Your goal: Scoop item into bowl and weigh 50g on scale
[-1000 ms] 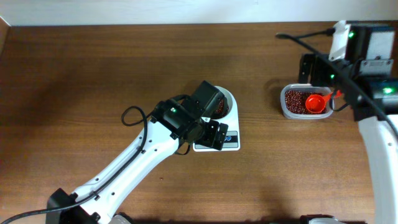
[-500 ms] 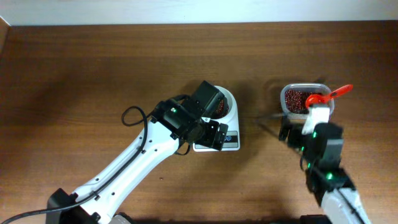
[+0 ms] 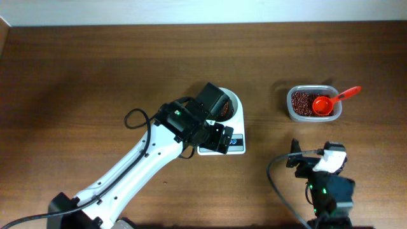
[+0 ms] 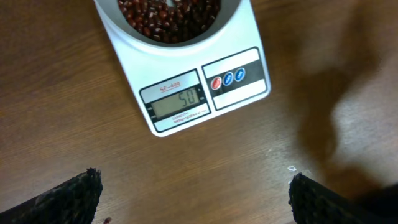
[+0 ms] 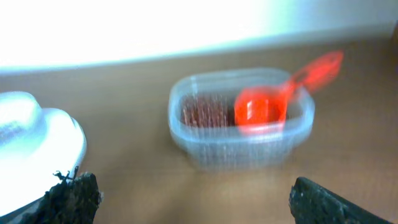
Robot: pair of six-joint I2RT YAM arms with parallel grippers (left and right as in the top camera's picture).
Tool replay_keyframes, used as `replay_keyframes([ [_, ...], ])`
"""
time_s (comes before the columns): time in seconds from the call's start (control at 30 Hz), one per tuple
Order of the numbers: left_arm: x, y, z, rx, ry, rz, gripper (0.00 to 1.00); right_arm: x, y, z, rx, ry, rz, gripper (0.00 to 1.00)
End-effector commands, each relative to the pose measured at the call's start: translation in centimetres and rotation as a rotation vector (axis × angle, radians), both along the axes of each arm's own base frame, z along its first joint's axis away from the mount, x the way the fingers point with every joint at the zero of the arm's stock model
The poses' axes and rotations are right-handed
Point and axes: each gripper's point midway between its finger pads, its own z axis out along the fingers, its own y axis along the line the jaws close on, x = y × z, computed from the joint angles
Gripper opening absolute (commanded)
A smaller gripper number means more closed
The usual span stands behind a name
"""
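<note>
We are judging the weighing done: the scale (image 4: 186, 81) is showing 50 under the bowl (image 4: 168, 46) of beans (image 4: 168, 15), the scoop (image 3: 325, 104) is lying in the tub (image 3: 291, 113), and the left claw (image 4: 196, 190) and right claw (image 5: 186, 193) are gaping wide, empty.

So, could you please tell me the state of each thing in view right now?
scale: on, display reads 50
bowl: on scale, holding beans
tub: open, beans inside
scoop: lying in tub, not held
left gripper: open, empty
right gripper: open, empty

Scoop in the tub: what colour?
The scoop is bright orange-red, clearest in the overhead view; the right wrist view blurs it.
</note>
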Motion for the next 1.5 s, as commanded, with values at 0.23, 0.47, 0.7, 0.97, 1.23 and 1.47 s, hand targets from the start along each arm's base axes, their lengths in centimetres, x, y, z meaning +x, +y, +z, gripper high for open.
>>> replay_keyframes([
  [0.23,-0.10,-0.03,0.57,-0.011,-0.015,-0.011,0.99,-0.43,0.77,2.72,-0.106,-0.126,0.056,0.99],
  [0.47,-0.10,-0.03,0.57,-0.011,-0.015,-0.011,0.99,-0.43,0.77,2.72,-0.106,-0.126,0.056,0.99],
  [0.7,-0.10,-0.03,0.57,-0.011,-0.015,-0.011,0.99,-0.43,0.77,2.72,-0.106,-0.126,0.056,0.98],
  [0.97,-0.10,-0.03,0.57,-0.011,-0.015,-0.011,0.99,-0.43,0.77,2.72,-0.106,-0.126,0.056,0.99],
  [1.23,-0.10,-0.03,0.57,-0.011,-0.015,-0.011,0.99,-0.43,0.77,2.72,-0.106,-0.126,0.056,0.99],
  [1.47,-0.10,-0.03,0.57,-0.011,-0.015,-0.011,0.99,-0.43,0.77,2.72,-0.106,-0.126,0.056,0.99],
])
